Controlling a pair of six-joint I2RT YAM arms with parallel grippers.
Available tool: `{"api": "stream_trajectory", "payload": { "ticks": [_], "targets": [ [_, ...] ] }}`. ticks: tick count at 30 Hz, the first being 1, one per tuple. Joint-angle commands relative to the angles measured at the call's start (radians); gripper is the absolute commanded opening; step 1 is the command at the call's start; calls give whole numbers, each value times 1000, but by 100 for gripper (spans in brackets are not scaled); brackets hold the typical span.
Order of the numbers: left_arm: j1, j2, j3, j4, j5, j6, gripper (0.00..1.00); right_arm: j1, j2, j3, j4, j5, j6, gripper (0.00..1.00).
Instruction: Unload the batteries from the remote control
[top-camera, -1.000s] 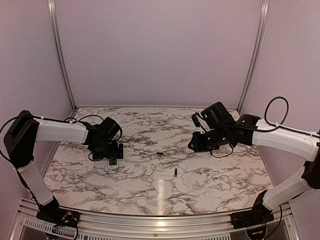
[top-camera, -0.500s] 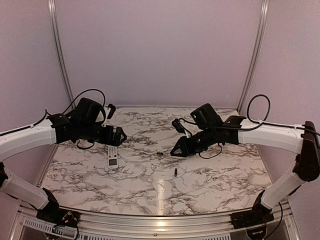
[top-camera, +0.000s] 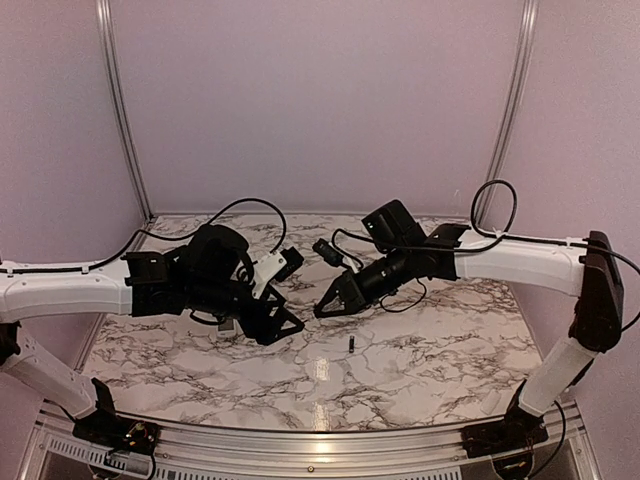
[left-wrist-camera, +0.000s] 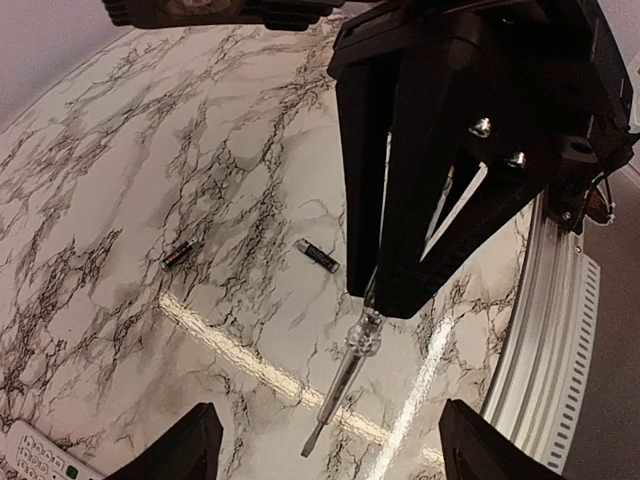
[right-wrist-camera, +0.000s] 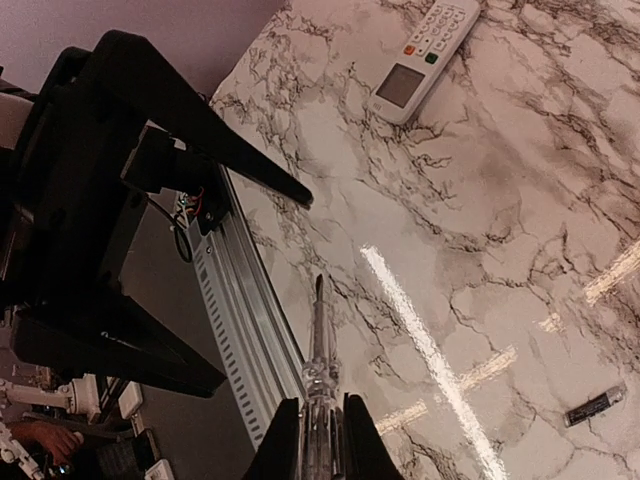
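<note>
White remote control (right-wrist-camera: 425, 52) lies buttons-up; left gripper (left-wrist-camera: 328, 425) apart, right gripper (right-wrist-camera: 320, 435) clamps probable screwdriver (right-wrist-camera: 318, 340).

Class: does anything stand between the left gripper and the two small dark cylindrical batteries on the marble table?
Yes: the clear-handled grey screwdriver, clamped in the right gripper, hangs directly before the left gripper; both batteries lie beyond it.

No legible text, brand or number anywhere; the button marks on the slim white plastic remote control (right-wrist-camera: 425, 55) and any print on the two tiny dark cylindrical batteries (left-wrist-camera: 318, 255) are too small to read.
</note>
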Motion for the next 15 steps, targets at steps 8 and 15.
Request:
{"api": "stream_trajectory", "payload": {
  "ticks": [8, 15],
  "targets": [
    [-62, 104, 85, 8, 38, 175, 60, 65, 14, 40, 6, -62, 7, 0],
    [-69, 131, 110, -9, 39, 197, 40, 74, 10, 41, 13, -68, 14, 0]
  ]
}}
